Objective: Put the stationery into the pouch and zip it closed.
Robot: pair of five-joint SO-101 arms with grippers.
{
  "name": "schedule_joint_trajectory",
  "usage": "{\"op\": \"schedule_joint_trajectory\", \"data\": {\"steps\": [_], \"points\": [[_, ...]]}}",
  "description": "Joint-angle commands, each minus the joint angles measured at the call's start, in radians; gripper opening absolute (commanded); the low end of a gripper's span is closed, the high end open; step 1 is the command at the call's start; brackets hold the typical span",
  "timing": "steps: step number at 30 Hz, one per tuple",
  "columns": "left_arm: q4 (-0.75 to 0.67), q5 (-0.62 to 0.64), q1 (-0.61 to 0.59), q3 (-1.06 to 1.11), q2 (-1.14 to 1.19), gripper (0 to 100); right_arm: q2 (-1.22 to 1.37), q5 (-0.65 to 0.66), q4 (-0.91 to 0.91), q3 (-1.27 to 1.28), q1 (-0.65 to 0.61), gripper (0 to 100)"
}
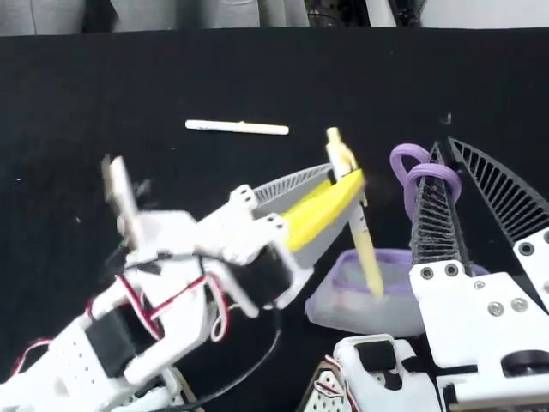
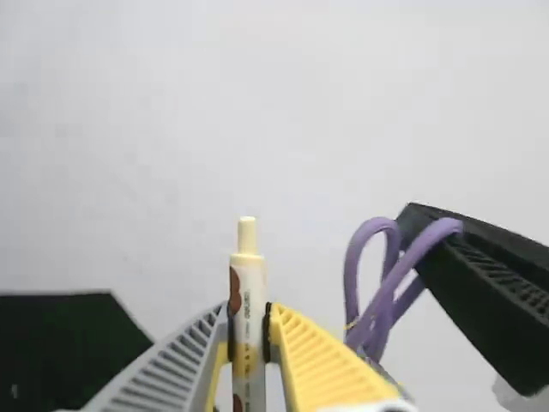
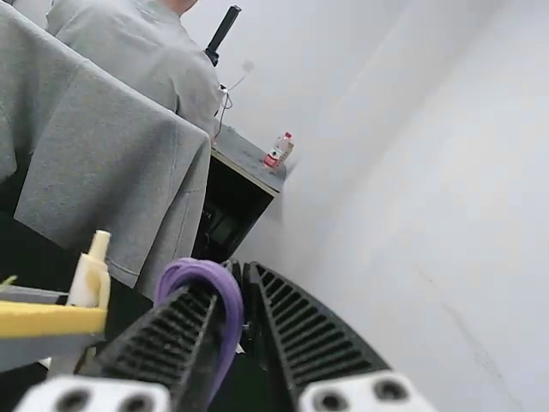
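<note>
From above, the left gripper (image 1: 341, 190) pinches a pen (image 1: 360, 232) slanting toward five o'clock down to the pouch (image 1: 369, 300); its wrist view shows the pen clamped between the fingers (image 2: 313, 365), with the pouch's loop (image 2: 377, 283) near; the right gripper (image 3: 243, 273), in its own view, is pressed together on that loop.

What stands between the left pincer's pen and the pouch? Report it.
Nothing visible does. The pen, clamped in the left pincer, slants down with its lower end at the pouch mouth. The right pincer holds the purple loop beside it.
</note>
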Motion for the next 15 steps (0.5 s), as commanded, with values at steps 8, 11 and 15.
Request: {"op": "schedule_joint_trajectory", "data": {"steps": [8,11,15], "points": [[-0.290,-0.278,0.173,0.188,-0.157,3,0.004,0.009,-0.023,0.008,-0.011,1.2],[-0.292,-0.278,0.173,0.183,-0.158,3,0.004,0.009,-0.023,0.008,-0.011,1.2],[-0.293,-0.279,0.145,0.183,-0.158,3,0.004,0.009,-0.023,0.008,-0.011,1.2]]}}
